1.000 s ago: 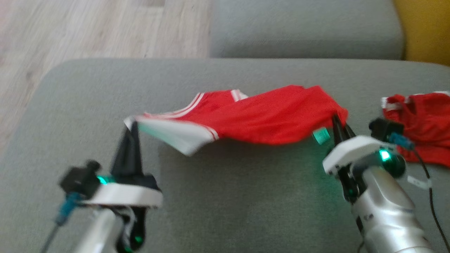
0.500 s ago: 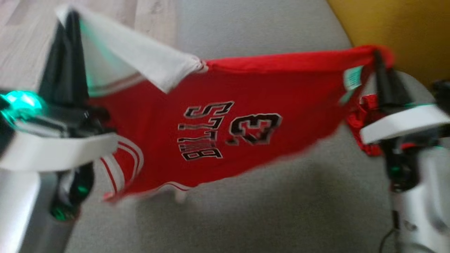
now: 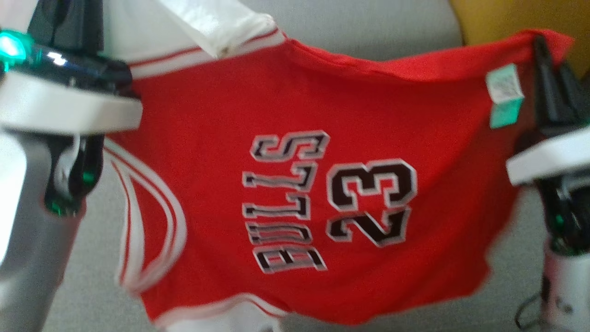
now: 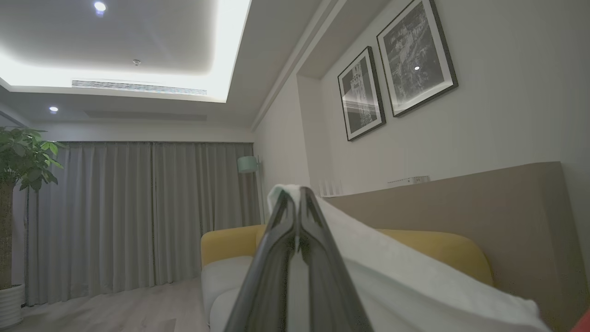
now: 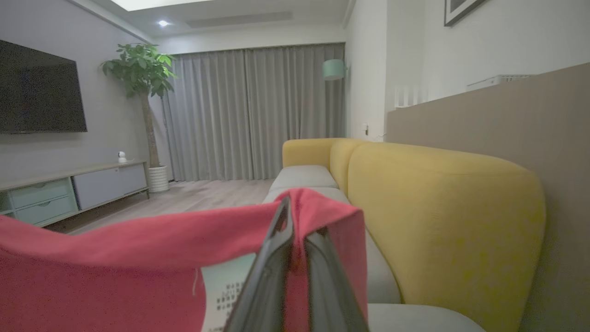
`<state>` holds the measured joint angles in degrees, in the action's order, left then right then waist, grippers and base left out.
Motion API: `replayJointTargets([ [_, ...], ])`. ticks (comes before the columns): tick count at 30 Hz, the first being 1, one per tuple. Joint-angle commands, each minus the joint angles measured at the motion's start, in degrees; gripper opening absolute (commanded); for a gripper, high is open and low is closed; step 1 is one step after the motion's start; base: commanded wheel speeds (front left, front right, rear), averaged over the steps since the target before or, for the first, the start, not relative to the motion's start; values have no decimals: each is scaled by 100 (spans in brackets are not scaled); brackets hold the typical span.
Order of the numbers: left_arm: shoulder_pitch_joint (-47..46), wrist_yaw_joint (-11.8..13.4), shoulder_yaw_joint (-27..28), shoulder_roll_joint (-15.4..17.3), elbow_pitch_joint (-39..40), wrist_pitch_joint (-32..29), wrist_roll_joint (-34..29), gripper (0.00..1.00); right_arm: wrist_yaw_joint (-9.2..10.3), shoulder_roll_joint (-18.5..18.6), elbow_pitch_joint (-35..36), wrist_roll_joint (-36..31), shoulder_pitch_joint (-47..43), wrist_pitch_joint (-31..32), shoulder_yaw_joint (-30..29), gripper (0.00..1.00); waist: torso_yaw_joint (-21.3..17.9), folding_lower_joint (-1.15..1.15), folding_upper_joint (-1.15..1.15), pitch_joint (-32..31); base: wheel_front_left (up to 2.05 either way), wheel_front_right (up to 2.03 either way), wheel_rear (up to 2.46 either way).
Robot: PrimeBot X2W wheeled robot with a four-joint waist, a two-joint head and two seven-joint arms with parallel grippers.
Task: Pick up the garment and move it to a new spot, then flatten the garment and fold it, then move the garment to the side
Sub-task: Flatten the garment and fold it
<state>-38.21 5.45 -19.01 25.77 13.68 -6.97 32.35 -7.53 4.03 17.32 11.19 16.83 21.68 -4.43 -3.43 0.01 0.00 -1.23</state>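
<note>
The garment (image 3: 295, 115) is a red jersey with white trim and black "BULLS 23" lettering. It hangs stretched between my two grippers, above the grey sofa cushion (image 3: 368, 18). My left gripper (image 4: 297, 196) is shut on the white trimmed corner (image 4: 415, 276) at the upper left of the head view. My right gripper (image 3: 541, 44) is shut on the red corner next to the white and green label (image 3: 504, 97). In the right wrist view its fingers (image 5: 276, 258) pinch the red cloth (image 5: 115, 258). The jersey's lower edge hangs loose near the bottom of the head view.
The yellow sofa backrest (image 5: 438, 207) rises behind and to the right of the grey seat (image 5: 302, 177). Wooden floor (image 5: 198, 196), a low TV cabinet (image 5: 69, 189) and a potted plant (image 5: 143, 74) lie beyond the sofa's left end.
Both grippers have risen, lifting the jersey off the cushion. It has gone from a bunched strip to hanging spread with its lettering showing. The head view has shifted too.
</note>
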Motion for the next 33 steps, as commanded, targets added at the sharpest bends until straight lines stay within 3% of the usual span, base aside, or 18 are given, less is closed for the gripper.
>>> replayJointTargets([
  [1, -590, -39, 223, 142, -47, -23, -12, 0, 4, -33, -21, 41, 615, 3, 176, 0, -25, -1, 0, 406, 0, 0, 0],
  [5, -1482, -193, 193, 60, -869, 152, -190, 0, 4, -1, -1062, -265, 1674, -399, 184, 0, -10, -1, 0, 1028, 0, 0, 0],
  [9, -2568, -316, 122, -139, -1926, 749, -565, 0, 4, -27, -2490, -615, 2995, -1058, 161, 0, 42, -1, 0, 1490, 0, 0, 0],
  [14, -3729, -382, -44, -586, -3210, 1687, -948, 0, 4, -55, -4056, -1263, 4379, -2032, -76, 0, 244, -1, 0, 1853, 0, 0, 0],
  [18, -4098, -427, -115, -894, -3769, 2037, -1033, 0, 4, -74, -4747, -1686, 4901, -2577, -304, 0, 396, -1, 0, 2071, 0, 0, 0],
  [23, -3917, -644, -234, -1224, -4300, 2184, -1083, 0, 4, -108, -5886, -2002, 5157, -3190, -531, 0, 546, -1, 0, 2453, 0, 0, 0],
  [28, -3119, -826, -63, -1487, -3980, 2194, -1137, 0, 4, -113, -6922, -2121, 5033, -3489, -473, 0, 641, -1, 0, 2799, 0, 0, 0],
  [33, -2079, -1006, 216, -1678, -3668, 2196, -1142, 0, 4, -114, -7519, -1928, 4840, -3638, -437, 0, 659, -1, 0, 2978, 0, 0, 0],
])
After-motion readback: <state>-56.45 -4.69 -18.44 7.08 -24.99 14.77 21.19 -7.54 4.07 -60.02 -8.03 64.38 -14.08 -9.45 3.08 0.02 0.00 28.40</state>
